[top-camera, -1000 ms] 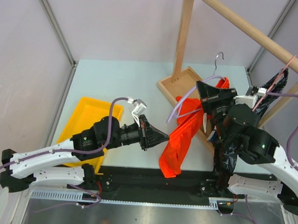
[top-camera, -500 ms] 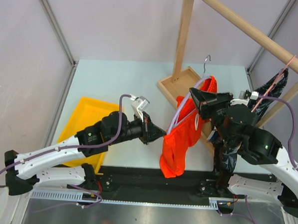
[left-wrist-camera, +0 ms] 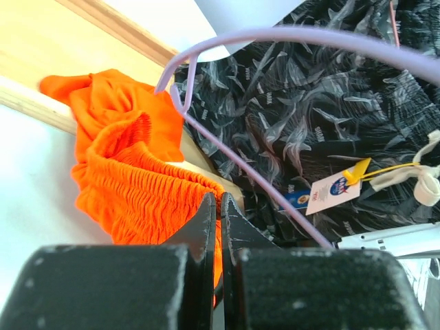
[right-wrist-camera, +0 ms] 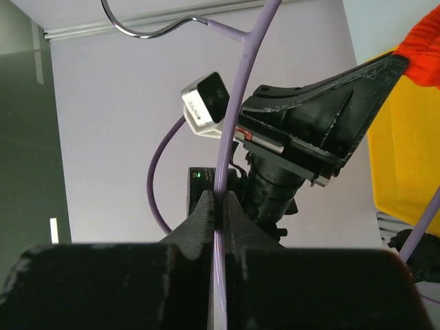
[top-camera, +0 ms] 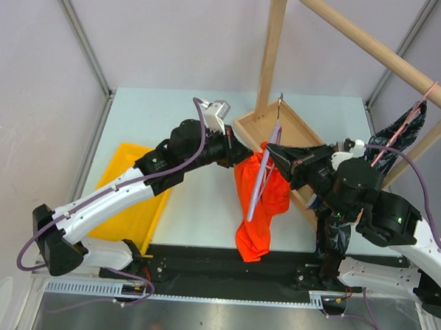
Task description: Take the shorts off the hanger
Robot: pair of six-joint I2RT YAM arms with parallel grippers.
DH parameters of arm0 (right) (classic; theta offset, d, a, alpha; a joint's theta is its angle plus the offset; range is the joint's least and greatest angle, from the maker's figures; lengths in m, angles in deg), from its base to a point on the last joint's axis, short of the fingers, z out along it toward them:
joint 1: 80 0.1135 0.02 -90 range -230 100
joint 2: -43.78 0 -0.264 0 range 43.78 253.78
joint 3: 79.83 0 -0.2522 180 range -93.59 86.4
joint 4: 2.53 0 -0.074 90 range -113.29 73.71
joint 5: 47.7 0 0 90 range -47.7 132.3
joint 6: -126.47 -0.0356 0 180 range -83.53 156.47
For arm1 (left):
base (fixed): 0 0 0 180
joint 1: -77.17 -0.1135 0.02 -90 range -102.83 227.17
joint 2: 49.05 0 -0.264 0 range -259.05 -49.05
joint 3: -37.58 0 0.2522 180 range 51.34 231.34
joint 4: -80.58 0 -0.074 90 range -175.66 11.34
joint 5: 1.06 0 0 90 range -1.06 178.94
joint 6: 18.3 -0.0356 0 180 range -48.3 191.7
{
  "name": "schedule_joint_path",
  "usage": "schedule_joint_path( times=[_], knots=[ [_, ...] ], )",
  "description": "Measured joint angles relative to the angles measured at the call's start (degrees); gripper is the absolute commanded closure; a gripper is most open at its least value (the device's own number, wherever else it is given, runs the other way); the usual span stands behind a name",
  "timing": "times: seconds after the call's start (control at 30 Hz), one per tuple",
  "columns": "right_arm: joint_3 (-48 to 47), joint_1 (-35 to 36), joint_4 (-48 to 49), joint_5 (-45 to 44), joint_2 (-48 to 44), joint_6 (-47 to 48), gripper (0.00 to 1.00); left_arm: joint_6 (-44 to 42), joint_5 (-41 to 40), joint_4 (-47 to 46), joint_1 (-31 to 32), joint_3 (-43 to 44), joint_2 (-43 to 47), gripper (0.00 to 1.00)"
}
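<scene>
Left pincer (top-camera: 239,153): closed on the elastic waistband of the orange shorts (top-camera: 259,204). The left wrist view shows the jaws pressed together with a fold of gathered orange fabric between them.

Right pincer (top-camera: 269,151): closed on the lavender wire of the hanger (top-camera: 258,183). The right wrist view shows the wire passing straight through the shut jaws.

Hanger: held up by the right arm alone, with its hook free of the rail (top-camera: 374,47).

Orange shorts: off the hanger, hanging from the left pincer. The lower end hangs past the near edge of the surface (top-camera: 171,111).

Dark shorts (top-camera: 396,137): hung at the right end of the rail from something pink, too thin to identify. Neither pincer is touching them.

Tray (top-camera: 120,167): yellow, on the left of the surface, partly under the left arm.

Done: hanger off the rail, and both grips set on opposite parts, fabric and wire.

Left: the orange shorts are already off the wire. Judged from these views, the waistband is clear of the hanger. The dark pair is untouched.

Progress: late for the orange pair. The orange pair is freed.
</scene>
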Motion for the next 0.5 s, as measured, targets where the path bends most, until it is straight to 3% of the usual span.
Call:
schedule_joint_path(
  times=[0.2,0.5],
  knots=[
    [0.0,0.0,4.8,1.2,0.0,8.6,1.0,-1.0,-0.2,2.1,-0.3,-1.2,2.7,1.0],
    [-0.1,-0.3,11.9,-3.8,0.6,30.6,1.0,0.4,-2.0,5.9,-0.4,-16.0,22.8,1.0]
  ],
)
